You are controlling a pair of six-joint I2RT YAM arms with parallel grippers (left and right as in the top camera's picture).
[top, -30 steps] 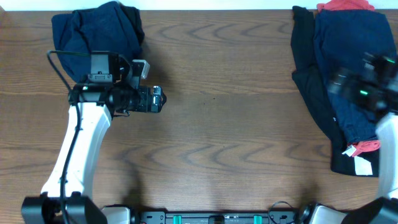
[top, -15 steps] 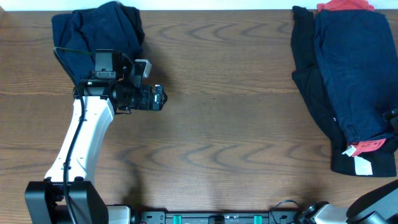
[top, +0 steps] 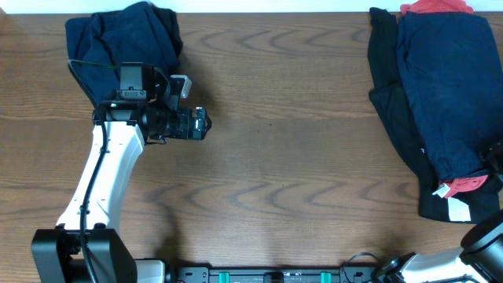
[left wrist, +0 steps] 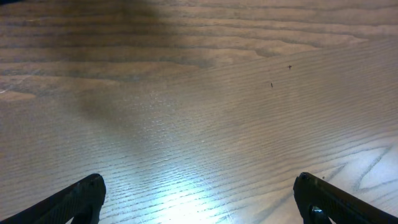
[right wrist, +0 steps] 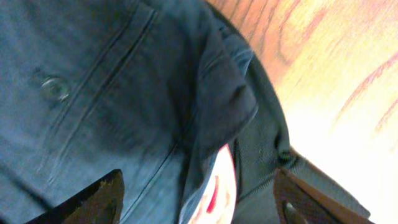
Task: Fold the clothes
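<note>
Left claw (left wrist: 205, 199): spread wide, nothing between its fingers; only bare wood shows under them.
Right claw (right wrist: 205, 199): fingers apart over blue cloth, pinching nothing I can make out; whether they touch the fabric I cannot tell.
Desk (top: 314, 157): brown wood with long wavy grain and a bright glare patch right under the left claw; a pale strip runs along its far edge.
Left arm (top: 102, 181): white, rising from the near edge and leaning away, wrist turned so the left claw (top: 200, 126) points right, toward the middle of the desk.
Right arm (top: 487, 236): only a sliver shows, far right of the left claw at the frame's corner.
Dark navy bundle (top: 122, 39): bunched just behind and left of the left claw.
Denim shorts (top: 440, 86): well to the right of the left claw, topmost on a heap; a rivet (right wrist: 55, 87) shows up close.
Black tee (top: 385, 86): under the shorts, its edge the nearest part of the heap to the left claw.
Red tee (top: 436, 6): peeking out at the heap's far end.
White label (top: 458, 211): at the heap's near end.
</note>
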